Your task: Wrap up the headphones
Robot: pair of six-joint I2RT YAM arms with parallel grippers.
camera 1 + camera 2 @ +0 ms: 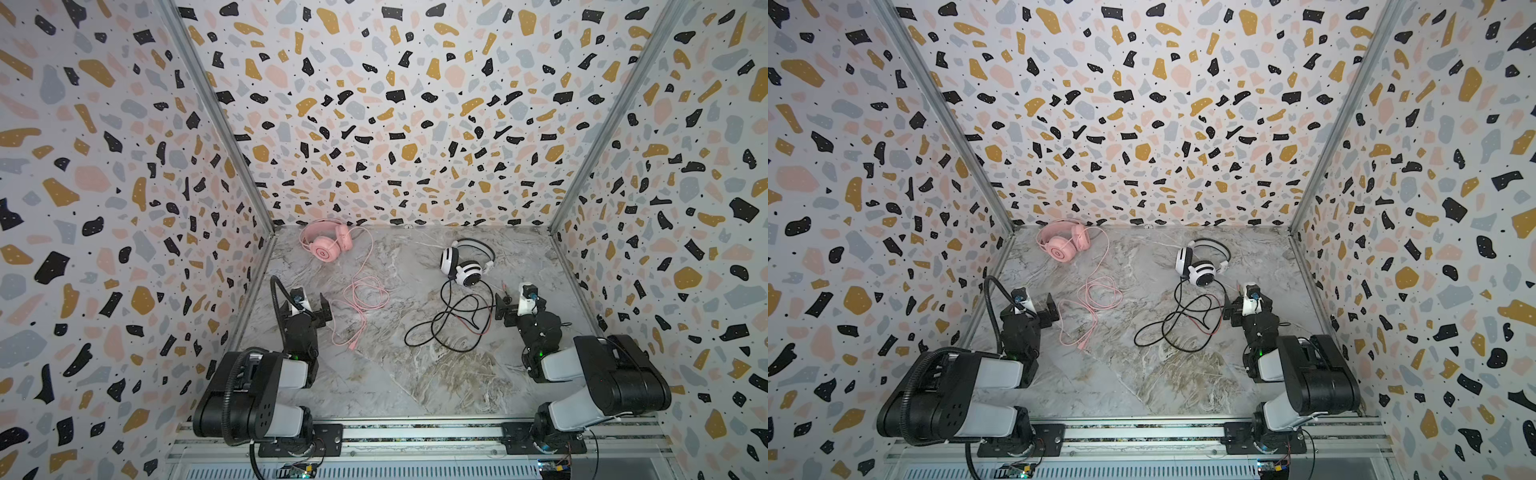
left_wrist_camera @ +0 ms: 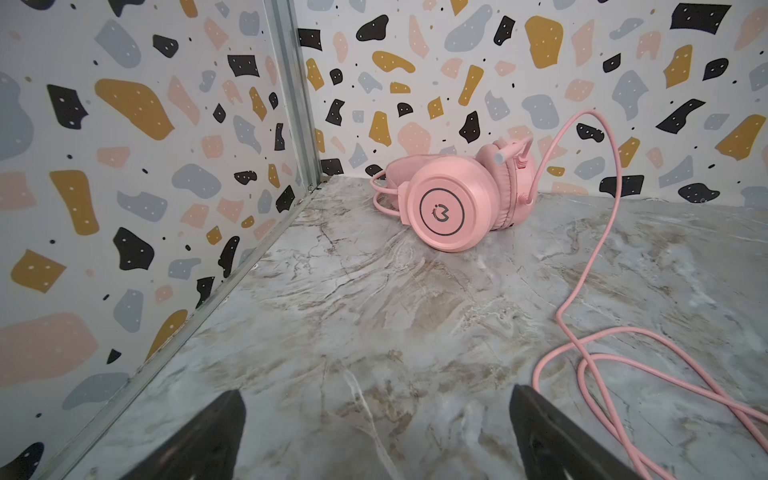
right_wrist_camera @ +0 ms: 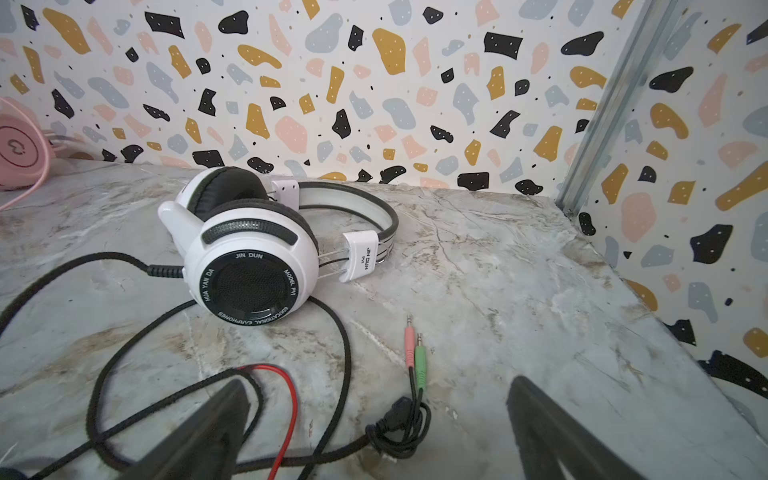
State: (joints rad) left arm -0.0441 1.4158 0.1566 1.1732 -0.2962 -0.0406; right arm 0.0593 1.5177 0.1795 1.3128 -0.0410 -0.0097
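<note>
In both top views the all-pink over-ear wired headset (image 1: pixel 326 246) lay on the grey marbled table (image 1: pixel 415 374), in the upper left of the table area and close to its far corner. Its pink cable (image 1: pixel 360 300) ran down the frame into loose loops just beside the left pincer (image 2: pixel 376 392). The white over-ear headset with black stripes (image 1: pixel 464 266) lay right of centre. Its black cable (image 1: pixel 446 328), with a thin red strand (image 3: pixel 291 399), sprawled in untidy coils below it, next to the right pincer (image 3: pixel 378 381). The pink and green jack plugs (image 3: pixel 415 353) rested on the table ahead of that pincer. Both pincers stood wide apart and gripped nothing. Each hung low over the table, facing its own headset.
</note>
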